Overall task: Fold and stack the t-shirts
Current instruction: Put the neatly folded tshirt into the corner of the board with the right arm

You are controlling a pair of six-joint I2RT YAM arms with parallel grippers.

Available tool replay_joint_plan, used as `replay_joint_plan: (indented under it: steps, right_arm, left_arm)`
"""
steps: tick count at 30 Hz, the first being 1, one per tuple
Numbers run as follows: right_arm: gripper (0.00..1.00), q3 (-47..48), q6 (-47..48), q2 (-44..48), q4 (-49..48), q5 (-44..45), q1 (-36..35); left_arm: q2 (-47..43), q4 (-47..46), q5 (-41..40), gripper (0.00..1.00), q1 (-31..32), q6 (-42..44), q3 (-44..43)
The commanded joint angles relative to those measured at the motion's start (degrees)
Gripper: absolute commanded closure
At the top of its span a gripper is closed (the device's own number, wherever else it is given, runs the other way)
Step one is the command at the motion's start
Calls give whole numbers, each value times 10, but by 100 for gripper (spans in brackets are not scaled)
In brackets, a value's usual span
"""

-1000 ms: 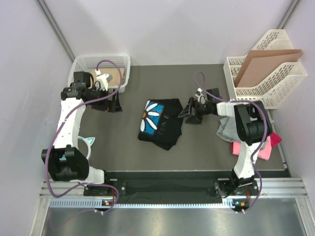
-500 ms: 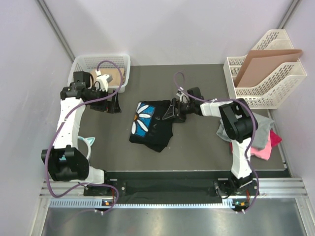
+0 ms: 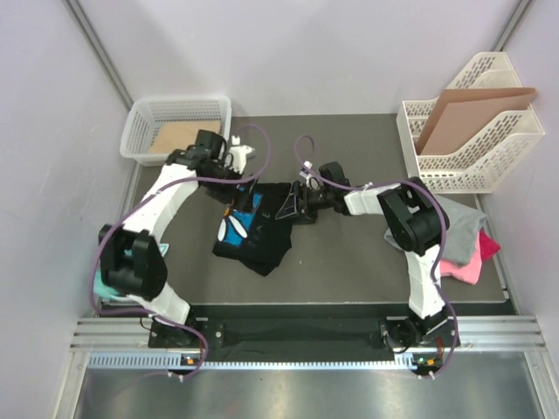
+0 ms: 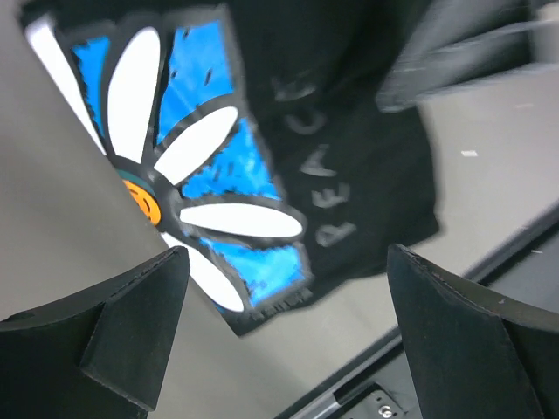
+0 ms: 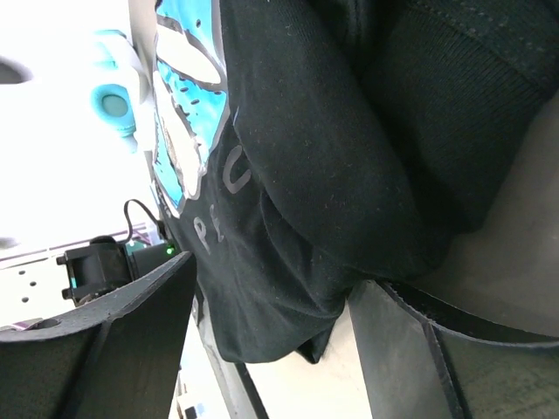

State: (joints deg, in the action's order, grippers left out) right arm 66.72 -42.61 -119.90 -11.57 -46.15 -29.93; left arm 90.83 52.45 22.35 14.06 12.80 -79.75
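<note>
Dark grey matting [image 3: 349,262] forms the work surface. Left of its centre lies the black t-shirt [image 3: 262,243], bunched into a rough folded packet with its blue-and-white daisy print [image 3: 239,220] facing up. Well apart, at the right edge, the grey t-shirt [image 3: 460,220] and the pink t-shirt [image 3: 463,267] lie crumpled together, the grey partly over the pink. Neither looks folded, so I judge the task to be at an early stage, with the black one being set as the base of the stack.

Both arms reach in over that packet. The right gripper [image 3: 288,205] lies low at its right edge, likely to nudge or square it. The left gripper [image 3: 242,189] hangs over its far left corner, probably ready to pin or lift the printed side.

The overhead view gives the layout but not the fingers. The left wrist view shows the left gripper's fingers [image 4: 131,323] spread wide above the cloth and holding nothing, with the daisy and pale lettering between them. The right wrist view shows that gripper's fingers [image 5: 113,340] spread too. A thick rolled fold of the black shirt bulges into the gap and seems to rest against the right-hand finger, but the fingers are not pinched on it.
</note>
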Motion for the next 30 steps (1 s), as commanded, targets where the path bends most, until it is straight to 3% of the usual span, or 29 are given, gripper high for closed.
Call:
replay_joint_plan:
  steps: [1, 6, 21, 30]
  right_arm:
    - [30, -46, 26, -27, 70, 88, -2]
    - [30, -62, 29, -10, 65, 87, 8]
    - [30, -55, 22, -31, 54, 86, 12]
    - [31, 9, 0, -76, 66, 91, -22]
  left_arm:
    - [57, -38, -59, 1, -4, -1, 20]
    - [98, -74, -111, 1, -4, 4, 72]
    - [142, -127, -97, 1, -4, -10, 113]
    - [139, -123, -86, 1, 0, -15, 113]
